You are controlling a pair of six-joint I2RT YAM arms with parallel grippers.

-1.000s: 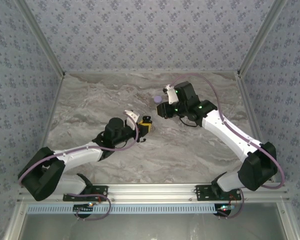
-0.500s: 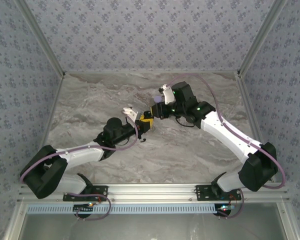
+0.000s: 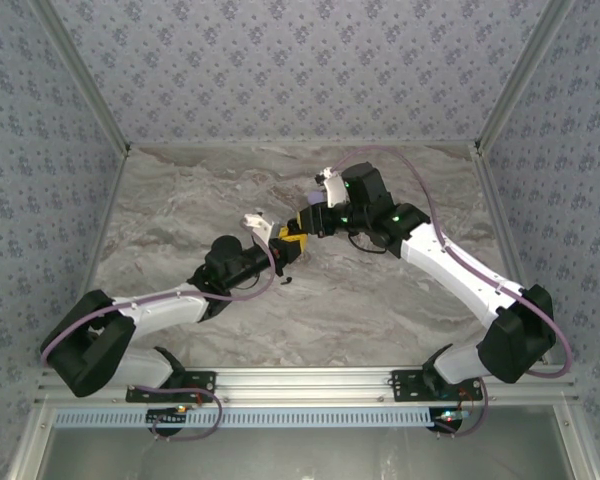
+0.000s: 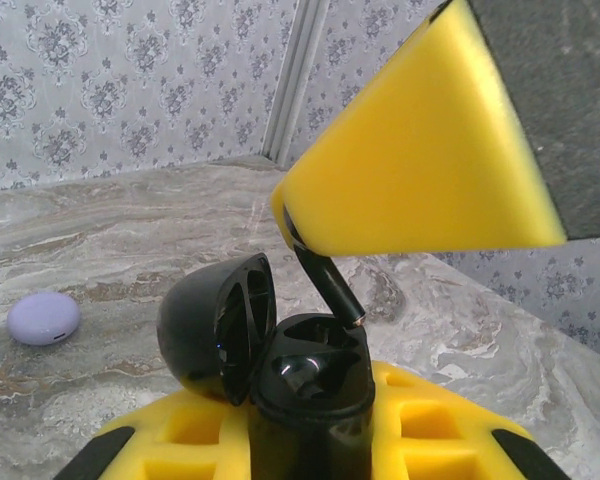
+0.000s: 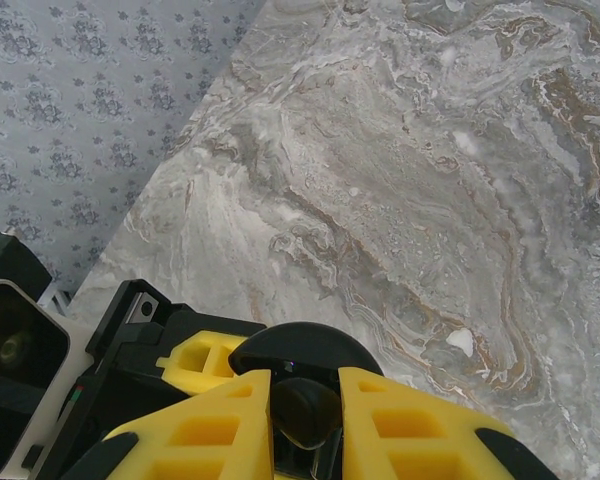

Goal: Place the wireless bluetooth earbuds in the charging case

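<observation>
Black and hinged open, the charging case [image 4: 310,385] is being held above the marbled grey worktop [image 3: 380,300] by the left fingers [image 4: 460,430], which are clamped on either side of its lower body. Its domed lid [image 4: 215,325] is standing up on the left in the left wrist view, just beside the open well.

From above, a black earbud [image 4: 325,285] is being pinched between the right fingers [image 4: 420,150], which are closed on its head. The stem is pointing down at the well with its tip at the rim, but whether it is touching cannot be told. The broad yellow pad is blocking the space over the case.

A closed lavender case [image 4: 43,318] is lying on the worktop well behind the lid. A tiny dark piece [image 3: 288,280], too small to identify, is lying just nearer than the left fingers. Patterned wallpaper panels [image 3: 280,70] are enclosing the worktop.
</observation>
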